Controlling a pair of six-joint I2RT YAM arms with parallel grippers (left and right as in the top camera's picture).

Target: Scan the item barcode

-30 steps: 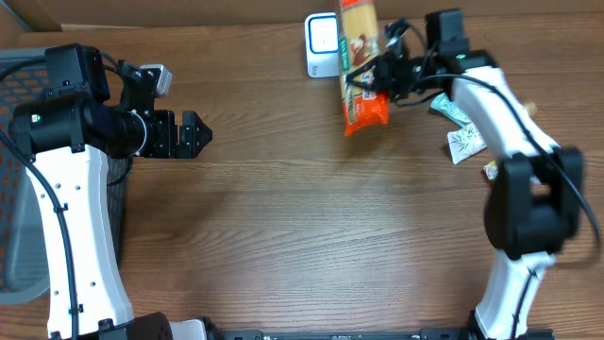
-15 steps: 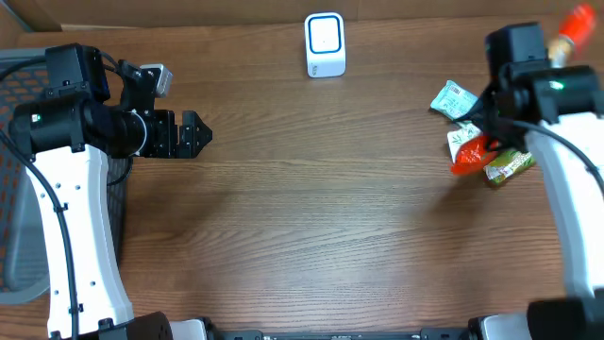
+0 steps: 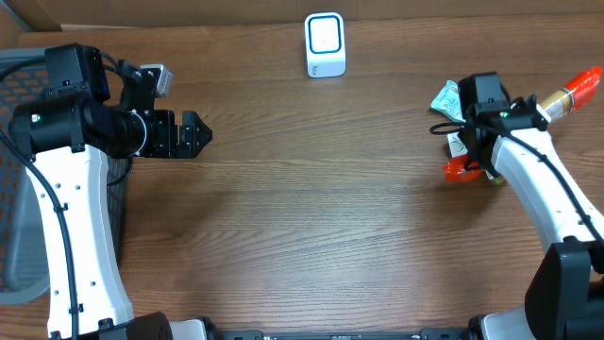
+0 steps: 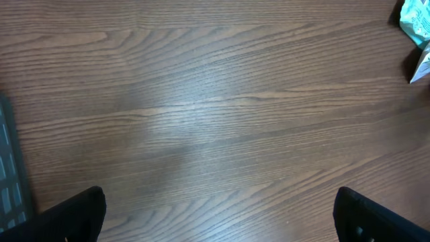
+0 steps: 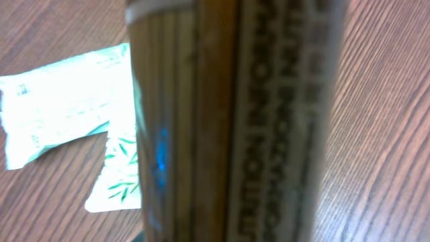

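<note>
The right claw (image 3: 479, 149) is shut tight on the long pasta pack (image 3: 572, 90) and holds it by its middle. The pack is over the right side of the table (image 3: 311, 217), far from the little white scanner (image 3: 325, 44) that stands at the back edge. From above, the pack lies slanted. One orange end points to the right edge of the picture and the other orange end is down by the small packets (image 3: 446, 98). I cannot tell if that low end touches the wood. In the right wrist view the pack fills most of the picture, very close and blurry, with yellow pasta sticks and some letters on it. Behind it two white and green packets lie flat on the table.

The left claw (image 3: 196, 133) is wide open and has nothing in it. It hangs over the left side of the table, beside the dark basket (image 3: 24, 80). In its own view its two black fingers (image 4: 74, 215) sit in the bottom corners, far apart, with brown wood between them and parts of two packets in the top right corner
</note>
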